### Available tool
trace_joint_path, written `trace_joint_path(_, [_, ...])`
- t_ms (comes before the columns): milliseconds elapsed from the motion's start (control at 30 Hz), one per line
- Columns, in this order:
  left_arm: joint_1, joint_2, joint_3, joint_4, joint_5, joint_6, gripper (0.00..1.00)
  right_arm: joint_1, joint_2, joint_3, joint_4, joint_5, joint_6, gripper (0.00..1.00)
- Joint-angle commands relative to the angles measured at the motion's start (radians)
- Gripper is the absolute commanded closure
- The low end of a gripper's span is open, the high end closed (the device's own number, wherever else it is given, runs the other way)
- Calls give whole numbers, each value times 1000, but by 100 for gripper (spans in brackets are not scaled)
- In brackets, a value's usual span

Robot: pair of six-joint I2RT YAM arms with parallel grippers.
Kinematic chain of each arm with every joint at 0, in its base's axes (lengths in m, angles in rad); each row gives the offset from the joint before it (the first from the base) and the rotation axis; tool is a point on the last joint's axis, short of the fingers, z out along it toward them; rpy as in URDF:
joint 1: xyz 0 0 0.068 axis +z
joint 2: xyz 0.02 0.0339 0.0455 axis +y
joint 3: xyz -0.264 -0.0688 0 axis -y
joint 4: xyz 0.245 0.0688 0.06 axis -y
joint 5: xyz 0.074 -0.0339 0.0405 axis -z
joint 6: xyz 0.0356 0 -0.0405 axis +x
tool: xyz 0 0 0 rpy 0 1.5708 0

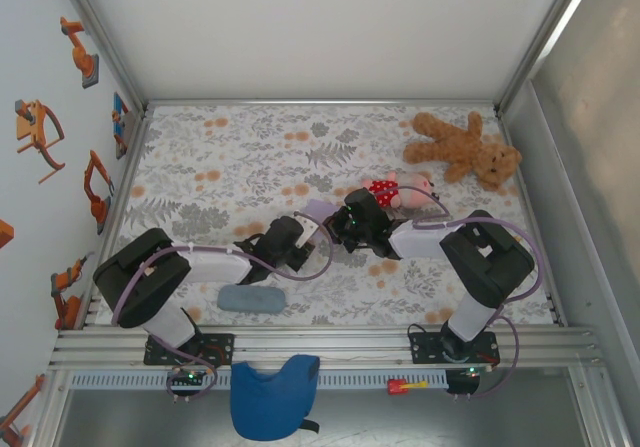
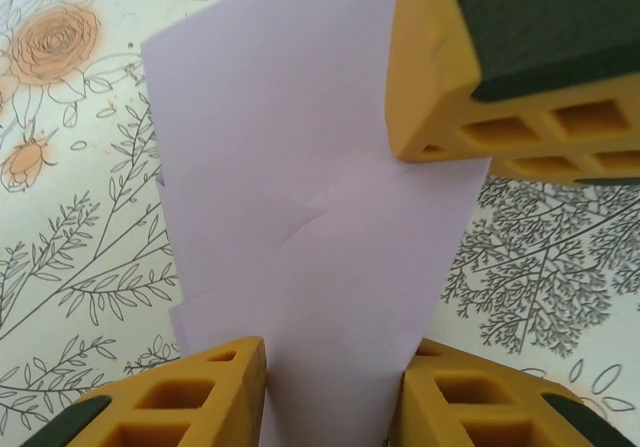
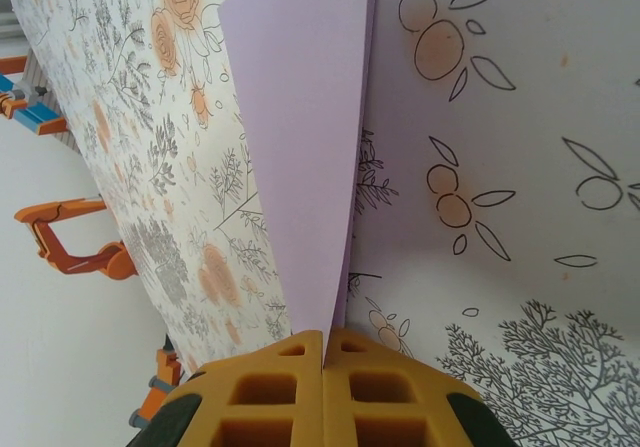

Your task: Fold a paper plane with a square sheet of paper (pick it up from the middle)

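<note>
The square sheet of paper is pale lavender and folded into a long pointed shape like a paper plane. It is held up over the middle of the floral table between both grippers. My right gripper is shut flat on its narrow end, with the jaws pressed together on the layers. My left gripper comes from the left. In the left wrist view the creased paper fills the gap between my fingers and touches both. The right gripper's yellow finger pinches the paper's narrow end.
A brown teddy bear lies at the back right and a small pink and red doll just behind the right gripper. A grey-blue pad lies near the left arm. A blue cloth hangs off the front rail.
</note>
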Motion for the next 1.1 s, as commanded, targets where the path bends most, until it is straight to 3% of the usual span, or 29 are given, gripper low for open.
trace_joint_path(0, [-1,-35,-4,-8,14,6,65,-6,-28,24,-19,5,-15,97])
trace_joint_path(300, [0,6,0,-13,22,-2,77,-6,-28,22,-16,3,-15,95])
trace_joint_path(467, [6,9,-9,10,52,-30,82,-7,-63,11,-55,35,-42,66])
trace_joint_path(533, [14,6,-13,15,74,-44,83,-10,-92,11,-95,60,-66,60])
trace_joint_path(700, [47,-15,-24,21,171,-95,84,-32,-174,1,-205,126,-131,54])
trace_joint_path(867, [120,-32,-41,35,338,-187,85,-50,-265,-4,-324,211,-207,53])
trace_joint_path(1067, [185,-29,-18,-9,463,-276,87,-52,-347,-12,-392,285,-309,52])
